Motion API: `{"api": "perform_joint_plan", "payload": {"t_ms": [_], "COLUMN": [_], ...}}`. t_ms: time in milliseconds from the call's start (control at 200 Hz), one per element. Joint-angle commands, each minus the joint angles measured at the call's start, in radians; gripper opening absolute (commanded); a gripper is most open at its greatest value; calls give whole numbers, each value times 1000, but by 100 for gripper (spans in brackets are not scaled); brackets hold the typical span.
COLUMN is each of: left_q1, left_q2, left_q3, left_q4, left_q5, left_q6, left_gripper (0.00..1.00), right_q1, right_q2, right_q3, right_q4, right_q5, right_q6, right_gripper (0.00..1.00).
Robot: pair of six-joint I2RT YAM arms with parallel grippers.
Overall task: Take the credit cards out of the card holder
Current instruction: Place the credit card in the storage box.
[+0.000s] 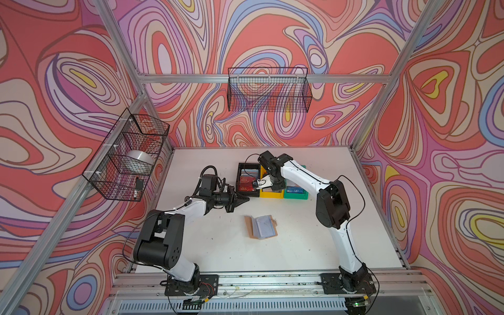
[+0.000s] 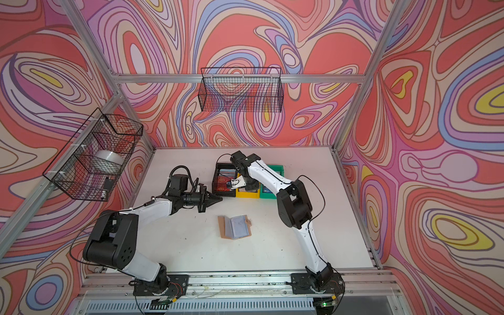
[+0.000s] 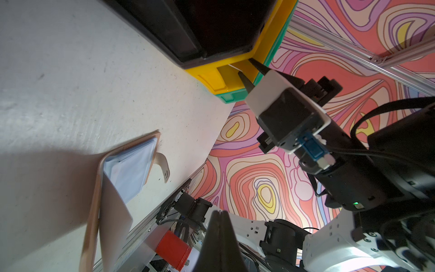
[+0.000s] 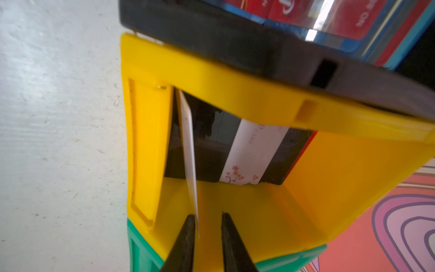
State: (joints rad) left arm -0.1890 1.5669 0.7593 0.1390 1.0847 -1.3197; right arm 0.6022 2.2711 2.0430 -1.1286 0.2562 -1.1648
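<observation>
The tan card holder (image 1: 261,226) (image 2: 234,226) lies open on the white table, its clear bluish sleeve pages (image 3: 128,172) facing up. My right gripper (image 1: 257,184) (image 4: 208,215) hangs over the yellow bin (image 4: 235,94) with its jaws apart. A white credit card (image 4: 188,150) stands edge-on inside the bin, leaning against one finger only. A second white credit card (image 4: 254,150) lies flat on the bin floor. My left gripper (image 1: 246,200) (image 3: 220,212) is shut and empty, held above the table between the card holder and the black bin.
A black bin (image 1: 240,169) holding red and blue cards, the yellow bin (image 1: 270,194) and a green bin (image 1: 296,195) stand in a row at mid-table. Wire baskets hang on the back wall (image 1: 268,90) and the left wall (image 1: 128,155).
</observation>
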Motion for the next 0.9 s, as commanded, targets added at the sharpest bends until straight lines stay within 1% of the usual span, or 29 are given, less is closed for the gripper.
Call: {"api": "perform_joint_plan", "payload": {"t_ms": [0,145,351,521,556,626,706,761,801,841,891], "left_q1": [6,5,6,5,6,5,5,5,4,4,4], "left_q2": [13,10,18,17,14,-1,-31,-58,-79,-101,-126], "left_q3": [28,30,33,46,51,68,93,119,132,147,171], "left_q4": [12,14,18,-18,-35,-87,-160,-219,-248,-276,-314], "left_q5": [9,7,4,-15,-20,-37,-60,-77,-88,-103,-128], "left_q6": [2,2,2,30,41,78,130,177,207,234,272], "left_gripper": [0,0,0,0,0,0,0,0,0,0,0], "right_q1": [-10,-18,-36,-41,-42,-52,-77,-104,-122,-140,-152], "right_q2": [16,31,75,53,39,-10,-103,-189,-256,-323,-400], "right_q3": [17,41,95,145,157,172,149,91,25,-48,-153], "right_q4": [26,24,32,22,13,-3,0,37,84,153,240], "right_q5": [5,5,2,-47,-75,-175,-363,-506,-591,-636,-651], "right_q6": [11,17,30,93,115,174,242,297,331,373,433], "right_gripper": [26,26,29,30,31,30,32,36,36,38,39]}}
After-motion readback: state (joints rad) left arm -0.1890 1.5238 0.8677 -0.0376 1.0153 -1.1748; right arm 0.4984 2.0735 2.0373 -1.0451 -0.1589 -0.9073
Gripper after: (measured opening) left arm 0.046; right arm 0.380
